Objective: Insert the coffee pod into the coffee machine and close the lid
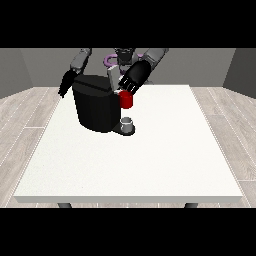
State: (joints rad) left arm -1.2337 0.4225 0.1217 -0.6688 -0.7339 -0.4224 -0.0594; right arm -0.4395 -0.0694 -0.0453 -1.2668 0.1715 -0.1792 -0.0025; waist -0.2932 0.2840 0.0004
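My hand at the view's right (133, 79) hovers over the top front of the coffee machine (96, 102), fingers curled down toward the raised grey lid (114, 79). Whether they grip anything I cannot tell. To do this step well, I judge I should come down squarely on the lid (no sideways shove).

A red thing at the machine (127, 100) sits just below my fingers, at six o'clock. A grey thing (127, 123) rests on the machine's base, further toward six o'clock; I cannot tell it for the pod.

My other hand (66, 84) hangs relaxed at the machine's nine o'clock.
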